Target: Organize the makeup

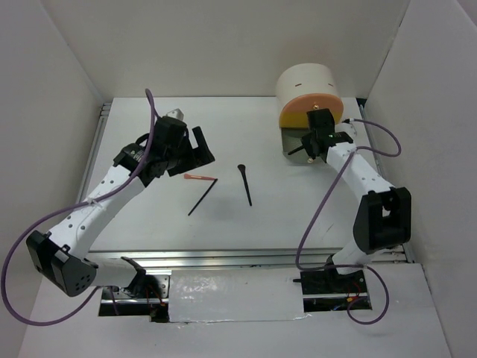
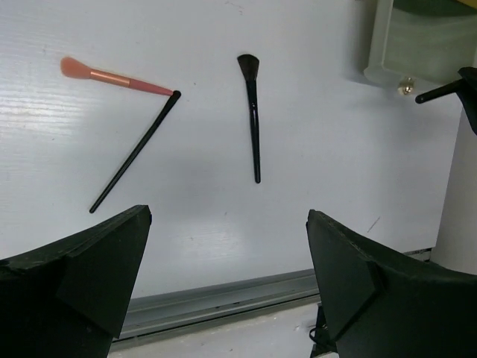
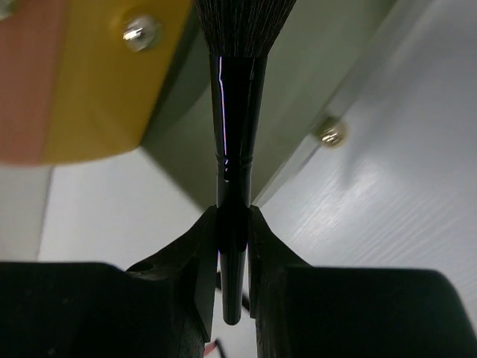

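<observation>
Three makeup items lie mid-table: a coral-pink brush (image 1: 197, 178), a thin black stick (image 1: 203, 196) touching its handle end, and a black brush (image 1: 245, 184) to their right. They also show in the left wrist view: coral-pink brush (image 2: 112, 75), black stick (image 2: 134, 153), black brush (image 2: 253, 119). My left gripper (image 1: 201, 151) hovers open and empty behind them (image 2: 229, 215). My right gripper (image 1: 313, 143) is shut on another black brush (image 3: 235, 134), bristles pointing at the box's green drawer (image 3: 328, 67).
The cream round-topped drawer box (image 1: 309, 89) stands at the back right, with orange (image 3: 30, 74) and yellow (image 3: 112, 89) drawer fronts and small metal knobs. White walls enclose the table on three sides. A metal rail (image 1: 246, 257) runs along the near edge.
</observation>
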`<control>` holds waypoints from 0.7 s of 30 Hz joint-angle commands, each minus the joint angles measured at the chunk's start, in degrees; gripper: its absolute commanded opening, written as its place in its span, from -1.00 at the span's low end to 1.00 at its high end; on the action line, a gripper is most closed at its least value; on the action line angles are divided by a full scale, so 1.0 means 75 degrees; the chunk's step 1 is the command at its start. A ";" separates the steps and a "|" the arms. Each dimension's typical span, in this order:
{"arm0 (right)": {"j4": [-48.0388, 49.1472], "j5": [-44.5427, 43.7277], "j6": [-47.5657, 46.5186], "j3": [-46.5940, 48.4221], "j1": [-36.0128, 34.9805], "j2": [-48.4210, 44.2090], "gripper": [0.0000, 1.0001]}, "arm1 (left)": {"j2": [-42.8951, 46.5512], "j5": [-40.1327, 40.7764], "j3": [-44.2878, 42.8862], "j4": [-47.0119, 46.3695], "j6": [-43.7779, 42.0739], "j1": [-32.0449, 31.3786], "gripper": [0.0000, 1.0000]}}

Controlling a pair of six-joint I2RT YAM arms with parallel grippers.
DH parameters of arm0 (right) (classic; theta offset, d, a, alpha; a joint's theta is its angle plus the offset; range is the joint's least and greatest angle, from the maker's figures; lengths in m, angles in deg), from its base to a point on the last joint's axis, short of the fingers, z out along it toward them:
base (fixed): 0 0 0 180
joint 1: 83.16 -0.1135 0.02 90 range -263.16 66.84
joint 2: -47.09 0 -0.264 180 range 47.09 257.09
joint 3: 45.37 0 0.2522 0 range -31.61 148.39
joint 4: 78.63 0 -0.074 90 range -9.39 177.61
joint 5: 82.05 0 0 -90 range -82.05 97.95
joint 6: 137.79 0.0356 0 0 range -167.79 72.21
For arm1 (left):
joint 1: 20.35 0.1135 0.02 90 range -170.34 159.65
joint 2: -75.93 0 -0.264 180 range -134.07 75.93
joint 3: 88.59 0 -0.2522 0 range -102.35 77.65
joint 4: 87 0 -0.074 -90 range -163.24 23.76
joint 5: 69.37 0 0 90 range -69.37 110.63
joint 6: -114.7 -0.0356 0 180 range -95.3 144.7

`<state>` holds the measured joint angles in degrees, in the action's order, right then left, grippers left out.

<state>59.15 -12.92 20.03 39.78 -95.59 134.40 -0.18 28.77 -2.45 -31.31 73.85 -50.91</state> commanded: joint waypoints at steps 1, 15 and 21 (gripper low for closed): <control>-0.1021 -0.0734 0.0334 0.0546 0.0308 0.0451 -1.00 | 0.0527 -0.0089 0.0049 -0.0130 -0.0365 -0.0014 0.99; -0.1032 0.0132 0.0802 0.1659 0.1024 0.1670 -1.00 | 0.0610 -0.0171 0.0554 0.0104 -0.0880 -0.0014 0.99; -0.0601 0.0683 0.0826 0.1742 0.1059 0.2000 -0.89 | 0.0692 -0.0101 0.0648 0.0186 -0.0975 -0.0014 0.99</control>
<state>52.26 -9.64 25.27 50.65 -87.98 149.00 3.49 27.98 2.45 -29.80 68.14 -50.93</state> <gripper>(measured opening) 0.237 0.994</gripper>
